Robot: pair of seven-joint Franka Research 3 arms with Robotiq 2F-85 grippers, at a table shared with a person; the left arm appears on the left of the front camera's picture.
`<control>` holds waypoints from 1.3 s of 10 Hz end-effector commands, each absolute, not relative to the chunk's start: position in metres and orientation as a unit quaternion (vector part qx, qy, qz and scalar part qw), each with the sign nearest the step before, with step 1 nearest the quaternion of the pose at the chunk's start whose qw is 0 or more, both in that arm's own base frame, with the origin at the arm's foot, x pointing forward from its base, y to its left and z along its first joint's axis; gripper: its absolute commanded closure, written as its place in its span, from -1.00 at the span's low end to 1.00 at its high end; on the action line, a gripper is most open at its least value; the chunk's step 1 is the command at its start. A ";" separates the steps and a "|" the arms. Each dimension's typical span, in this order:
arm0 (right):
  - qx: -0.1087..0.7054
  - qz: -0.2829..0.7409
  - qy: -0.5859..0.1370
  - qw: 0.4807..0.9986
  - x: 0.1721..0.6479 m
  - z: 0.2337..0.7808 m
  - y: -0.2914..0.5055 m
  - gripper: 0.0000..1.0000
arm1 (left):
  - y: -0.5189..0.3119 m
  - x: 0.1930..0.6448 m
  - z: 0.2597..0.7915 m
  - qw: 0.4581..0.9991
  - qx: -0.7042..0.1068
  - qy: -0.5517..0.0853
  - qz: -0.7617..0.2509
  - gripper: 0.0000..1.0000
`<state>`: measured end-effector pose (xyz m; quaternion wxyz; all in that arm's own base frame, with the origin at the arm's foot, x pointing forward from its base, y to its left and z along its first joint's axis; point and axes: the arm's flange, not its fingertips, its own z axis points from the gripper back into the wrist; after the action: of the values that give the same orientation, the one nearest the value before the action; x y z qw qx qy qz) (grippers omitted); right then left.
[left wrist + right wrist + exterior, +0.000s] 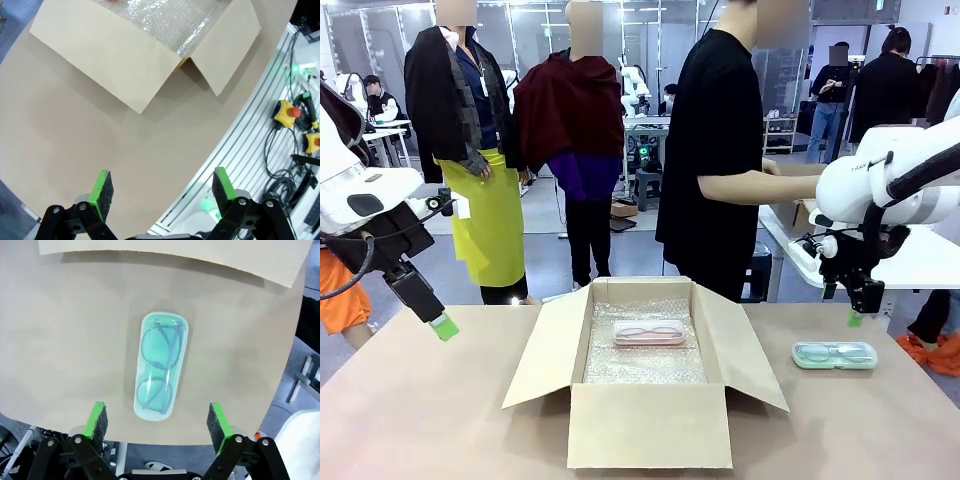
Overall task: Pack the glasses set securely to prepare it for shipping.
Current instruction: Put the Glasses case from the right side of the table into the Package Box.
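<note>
Right wrist view is showing my right claw [157,411] hanging wide open over the teal-green glasses case [161,365], a rounded oblong of clear plastic lying flat on the matte counter [65,330]. The pink glasses case [648,333] is resting on crinkly bubble wrap [642,368] inside the cardboard box [650,428]. My left claw [162,186] is gaping too.

A robotics lab in an open hall. A white left arm [360,195] and right arm [890,185] flank a brown table [420,410]. The table's near edge is aluminium rail [240,145], with yellow e-stop buttons [289,111] and black cables [280,165] lying on it (a small light [295,67] glows green there). Behind the person [720,150] at the far side are white tables [930,265], a grey floor [545,215], a stool [647,185] and more people [830,95] standing about.
</note>
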<state>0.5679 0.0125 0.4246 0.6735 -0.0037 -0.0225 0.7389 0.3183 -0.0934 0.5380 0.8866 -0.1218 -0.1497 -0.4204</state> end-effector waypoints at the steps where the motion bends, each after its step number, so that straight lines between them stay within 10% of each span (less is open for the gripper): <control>1: 0.009 0.734 -0.016 0.679 0.575 0.410 0.012 -1.00 | -0.093 0.318 0.540 0.886 -0.129 -0.154 -0.418 -1.00; 13: -0.058 0.671 -0.037 0.738 0.555 0.309 0.014 -1.00 | -0.093 0.318 0.540 0.886 -0.129 -0.154 -0.418 -1.00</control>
<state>0.5561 0.0104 0.3150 0.7301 -0.0467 -0.0299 0.6811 0.3183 -0.0934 0.5380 0.8866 -0.1218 -0.1497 -0.4204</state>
